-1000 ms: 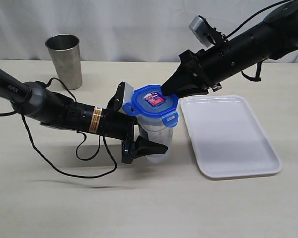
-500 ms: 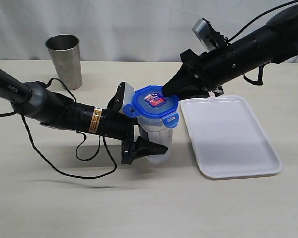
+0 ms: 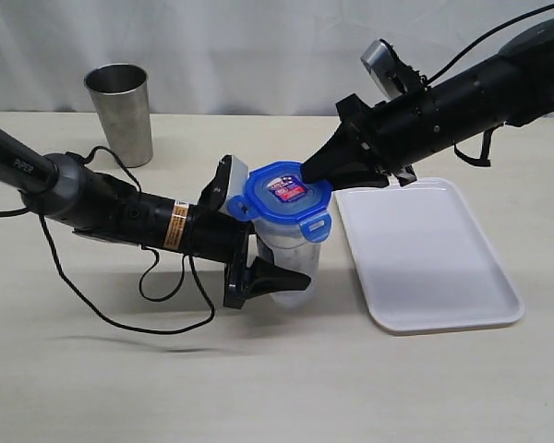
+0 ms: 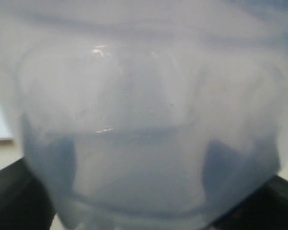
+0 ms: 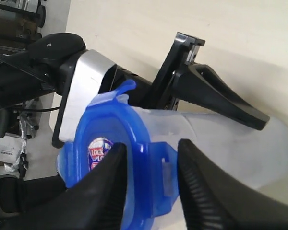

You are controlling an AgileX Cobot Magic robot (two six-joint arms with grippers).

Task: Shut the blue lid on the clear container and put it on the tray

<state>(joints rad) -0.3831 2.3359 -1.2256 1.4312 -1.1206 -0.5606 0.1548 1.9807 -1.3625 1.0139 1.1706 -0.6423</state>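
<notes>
Nearest, left gripper [image 3: 291, 274]: jaws clamped on clear container [image 3: 291, 245]; far finger hidden behind it. The clear container: tall, translucent, upright on table [image 3: 258, 388] just beside tray [image 3: 425, 258], not on it; only a blur in the left wrist view, label unreadable. On top, blue lid [image 3: 286, 198], sticker centred. Behind, right gripper [image 5: 152, 148]: pinching one lid flap.

The right gripper's [image 5: 151, 146] fingers flank a side flap [image 5: 159, 179] of the blue lid [image 5: 98, 127]. The lid caps the clear container [image 5: 221, 143] just ahead.
</notes>
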